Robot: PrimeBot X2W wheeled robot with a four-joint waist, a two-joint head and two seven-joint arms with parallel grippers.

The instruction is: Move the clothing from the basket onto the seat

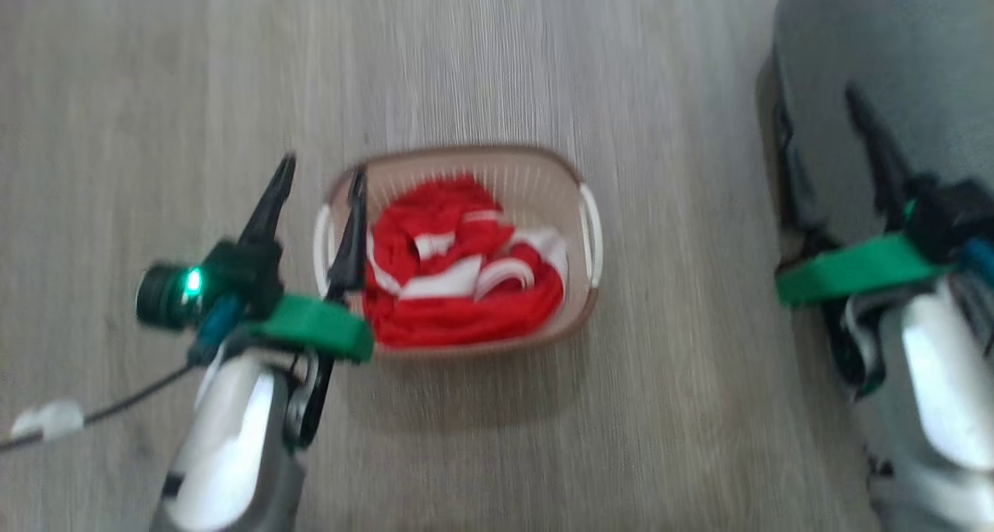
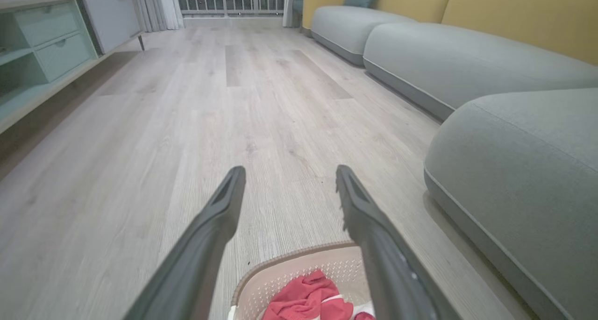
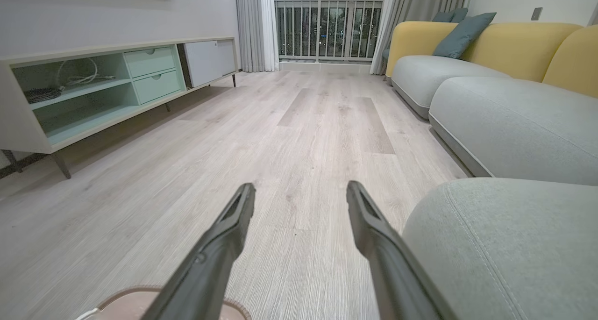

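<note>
Even indoor light; head view motion-blurred; wrist views sharp, edges bowed; soft shadow below basket.

Ahead of you, centre: basket on floor, clothing heaped inside. Seat to basket's right, well apart, strip of floor between. Left gripper at basket's left end: one finger above left rim, other outside it. Right gripper above seat's left edge. Beyond seat you see sofa along right side, cabinet along left wall, balcony railing at far end.
</note>
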